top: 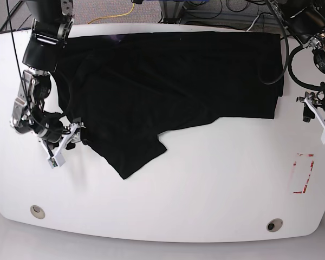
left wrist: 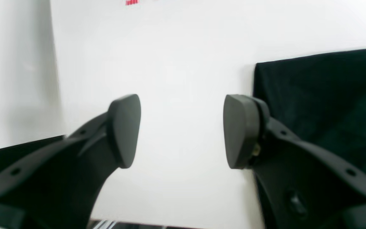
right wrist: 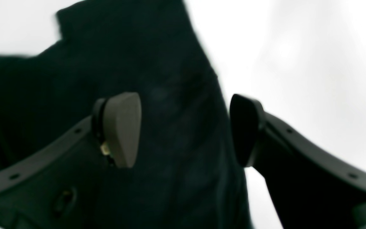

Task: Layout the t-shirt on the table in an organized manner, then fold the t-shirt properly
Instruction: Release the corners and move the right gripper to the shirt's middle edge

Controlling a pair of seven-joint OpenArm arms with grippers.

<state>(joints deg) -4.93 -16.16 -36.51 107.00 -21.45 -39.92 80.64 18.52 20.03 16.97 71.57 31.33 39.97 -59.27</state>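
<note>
The black t-shirt (top: pixel 168 76) lies spread over the far half of the white table (top: pixel 206 184), with one flap (top: pixel 135 154) reaching toward the front. At the shirt's left edge my right gripper (top: pixel 66 144) stands open. Its wrist view shows the gripper (right wrist: pixel 183 130) above the t-shirt (right wrist: pixel 157 63), the cloth's edge running under the gap and nothing pinched. Off the shirt's right end my left gripper (top: pixel 319 116) is open over bare table. In the left wrist view that gripper (left wrist: pixel 182 132) is empty, and the t-shirt (left wrist: pixel 322 105) lies just beyond its right finger (left wrist: pixel 240 130).
Red tape corner marks (top: pixel 303 173) sit at the table's right front, also seen as red tape (left wrist: pixel 131 2) in the left wrist view. Two grommet holes (top: pixel 37 210) (top: pixel 274 224) lie near the front edge. Black cables (top: pixel 281 59) hang over the shirt's far right corner.
</note>
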